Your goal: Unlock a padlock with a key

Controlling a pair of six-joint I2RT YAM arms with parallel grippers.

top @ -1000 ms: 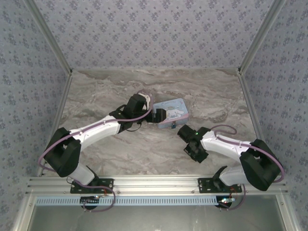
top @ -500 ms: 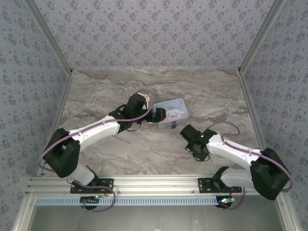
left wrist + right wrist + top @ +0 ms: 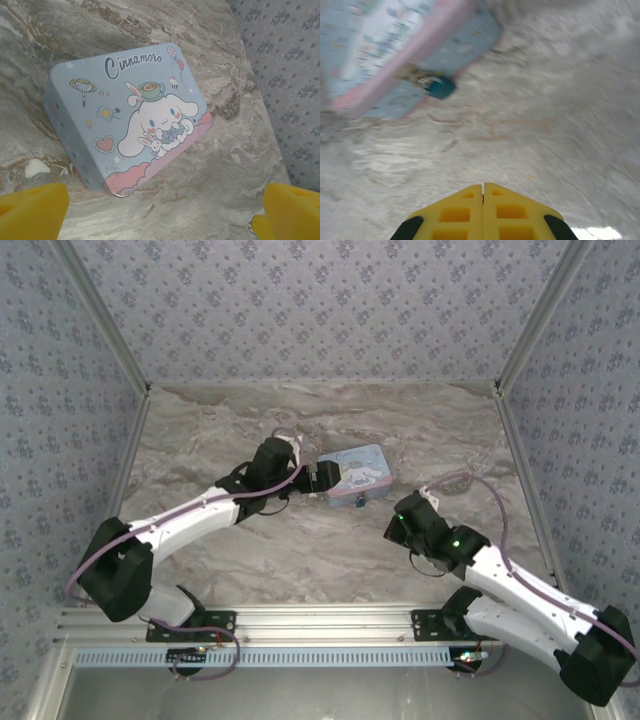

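In the right wrist view, at the bottom middle of the frame, the right hand [image 3: 483,188] has its two yellow fingers pressed together with no gap. Whether anything thin is pinched between them cannot be told. It hangs over bare marble worktop [image 3: 555,130]. From the top external view this hand [image 3: 400,512] sits right of centre, pointing up and left, near the tin but apart from it.

Farther on, in the upper left of the blurred wrist view, the padlock [image 3: 440,88] shows as a small teal body. It lies against the side wall of the tin [image 3: 470,45], hooked to a small metal clasp there, low by the worktop.

The tin [image 3: 125,115], light blue with a pink lower edge and a cartoon rabbit print, lies flat with its lid closed.

At the tin's left end in the top external view is the left hand [image 3: 320,478], just beside it. Its yellow fingers [image 3: 32,210] stand wide apart in the bottom corners of the left wrist view and grip nothing, with the tin ahead of them.

Patterned walls [image 3: 320,310] close off the worktop at the top of the frame.
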